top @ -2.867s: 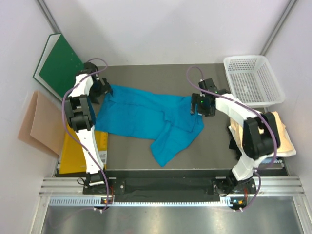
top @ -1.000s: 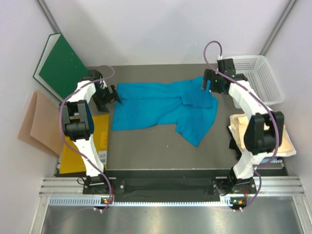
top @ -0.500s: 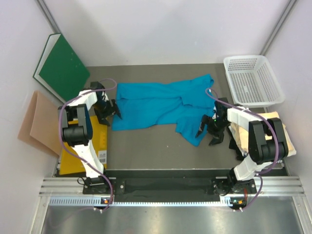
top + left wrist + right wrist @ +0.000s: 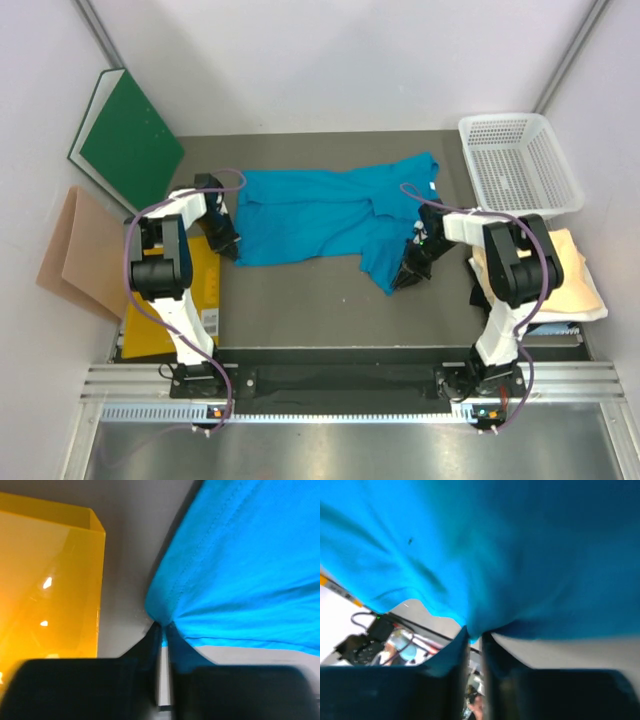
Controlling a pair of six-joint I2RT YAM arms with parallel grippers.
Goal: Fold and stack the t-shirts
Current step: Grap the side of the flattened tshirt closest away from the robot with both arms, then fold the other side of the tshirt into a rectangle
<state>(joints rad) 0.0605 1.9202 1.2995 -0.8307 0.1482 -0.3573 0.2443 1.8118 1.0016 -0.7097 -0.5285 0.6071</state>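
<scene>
The teal-blue t-shirt (image 4: 320,215) lies spread and rumpled across the middle of the grey table. My left gripper (image 4: 228,246) is shut on its near-left corner; the left wrist view shows the hem (image 4: 165,612) pinched between the black fingers of that gripper (image 4: 163,626). My right gripper (image 4: 407,273) is shut on the shirt's near-right corner. In the right wrist view the cloth (image 4: 495,545) bunches down into the narrow gap of the right gripper (image 4: 475,632). The cream-tan t-shirt (image 4: 560,275) lies at the right edge, beside the right arm.
A white mesh basket (image 4: 520,165) stands at the back right. A green board (image 4: 130,135) leans at the back left, with a tan-pink paper sheet (image 4: 75,250) below it. A yellow envelope (image 4: 160,300) lies under the left arm and shows beside the shirt (image 4: 45,580).
Both grippers have gone from open to shut on the teal shirt's near corners. The left one slid slightly nearer; the right one moved nearer, onto the hem.
</scene>
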